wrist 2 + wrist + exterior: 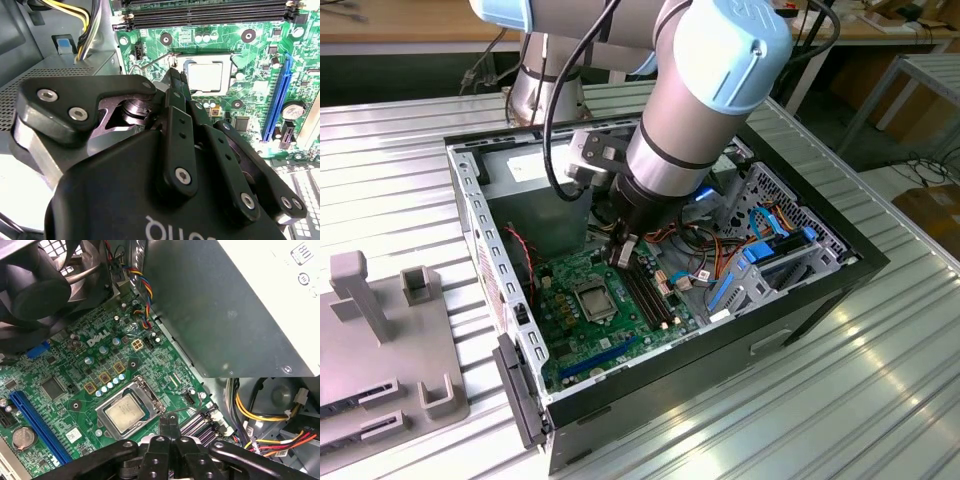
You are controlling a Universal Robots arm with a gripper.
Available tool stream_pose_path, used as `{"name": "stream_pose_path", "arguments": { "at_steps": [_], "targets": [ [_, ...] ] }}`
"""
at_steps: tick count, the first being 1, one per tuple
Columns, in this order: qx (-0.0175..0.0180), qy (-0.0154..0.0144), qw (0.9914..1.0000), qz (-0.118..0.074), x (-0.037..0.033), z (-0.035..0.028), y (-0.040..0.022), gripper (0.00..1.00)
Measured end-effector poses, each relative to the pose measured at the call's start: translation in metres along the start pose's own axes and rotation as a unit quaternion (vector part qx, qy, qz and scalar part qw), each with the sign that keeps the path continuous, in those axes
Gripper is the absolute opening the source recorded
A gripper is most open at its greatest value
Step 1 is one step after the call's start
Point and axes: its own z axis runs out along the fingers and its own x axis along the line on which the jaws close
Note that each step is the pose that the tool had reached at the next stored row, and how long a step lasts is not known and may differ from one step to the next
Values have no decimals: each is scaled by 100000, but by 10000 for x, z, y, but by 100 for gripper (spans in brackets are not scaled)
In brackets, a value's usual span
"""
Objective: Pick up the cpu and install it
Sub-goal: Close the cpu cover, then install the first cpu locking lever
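Note:
The cpu (125, 412), a pale silver-tan square, lies flat inside the black-and-silver socket frame (107, 420) on the green motherboard (75, 375). It also shows in the second wrist view as cpu (206, 75) and in the exterior view as cpu (592, 297). My gripper (169, 423) hangs just above the board beside the socket, its fingers pressed together with nothing seen between them. The socket's thin wire lever (181, 411) runs right by the fingertips; whether they touch it I cannot tell. In the exterior view the gripper (622, 252) is inside the case, just behind the socket.
The open computer case (820, 285) lies on a ribbed metal table. The grey power supply box (225, 305), a black fan (35, 290), memory slots (210, 12), a blue expansion slot (277, 100) and cable bundles (270, 430) crowd around the socket. A grey fixture block (380, 330) stands at the exterior view's left.

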Motion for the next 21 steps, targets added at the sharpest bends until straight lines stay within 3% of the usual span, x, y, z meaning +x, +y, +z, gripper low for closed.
{"name": "stream_pose_path", "arguments": {
  "at_steps": [11, 16, 21],
  "targets": [
    [-8, -4, 100000, -33, 27, -5, -19, 11],
    [-12, -12, 100000, -35, 66, -2, 34, 11],
    [-13, -9, 100000, -36, 75, -2, 47, 11]
  ]
}}
